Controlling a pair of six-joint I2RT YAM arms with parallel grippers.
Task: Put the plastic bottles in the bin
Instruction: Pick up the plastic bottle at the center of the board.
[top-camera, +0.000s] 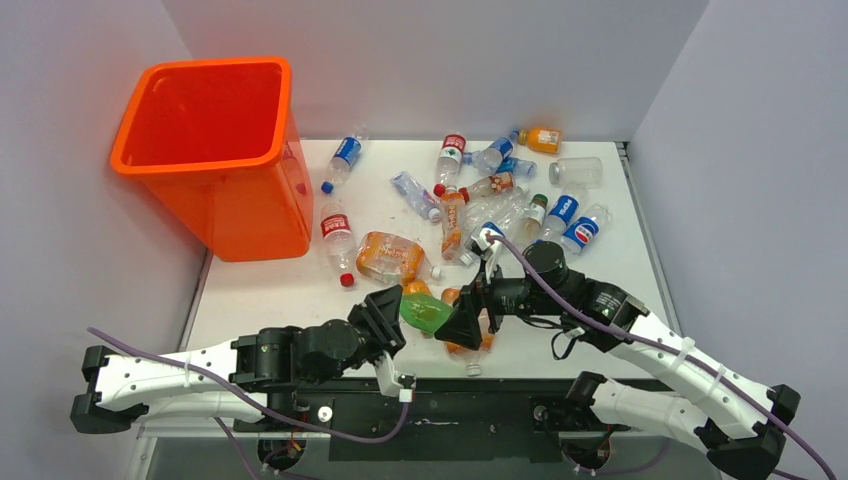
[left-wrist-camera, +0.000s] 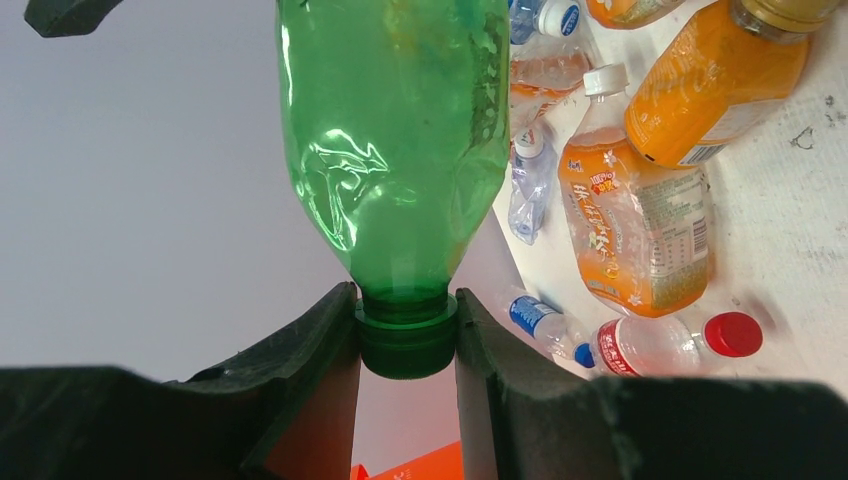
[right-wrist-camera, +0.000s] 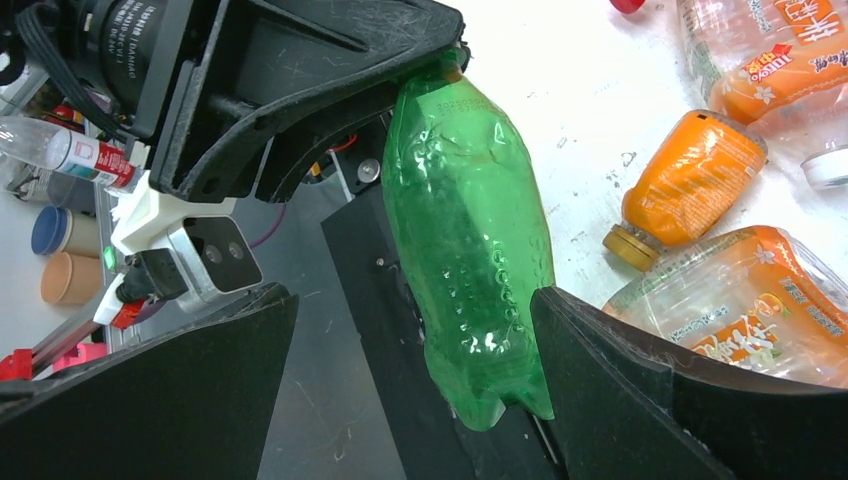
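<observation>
The left gripper (left-wrist-camera: 405, 325) is clenched on the cap of the green bottle (left-wrist-camera: 400, 150), whose body sticks out past its fingertips. The right gripper (right-wrist-camera: 415, 320) is released, its jaws wide, with the green bottle's body between them and close to one finger. Whether it touches that finger I cannot tell. Other bottles (top-camera: 500, 190) lie on the table (top-camera: 270, 290) beyond both grippers' jaws. The bin (top-camera: 250, 215) stands well apart, off to the left of the left gripper's jaws.

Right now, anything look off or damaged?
Yes: the green bottle is crumpled and dented. It hangs near the table's front edge, pinched by its cap in the left gripper, while the right gripper's open jaws straddle its body.
</observation>
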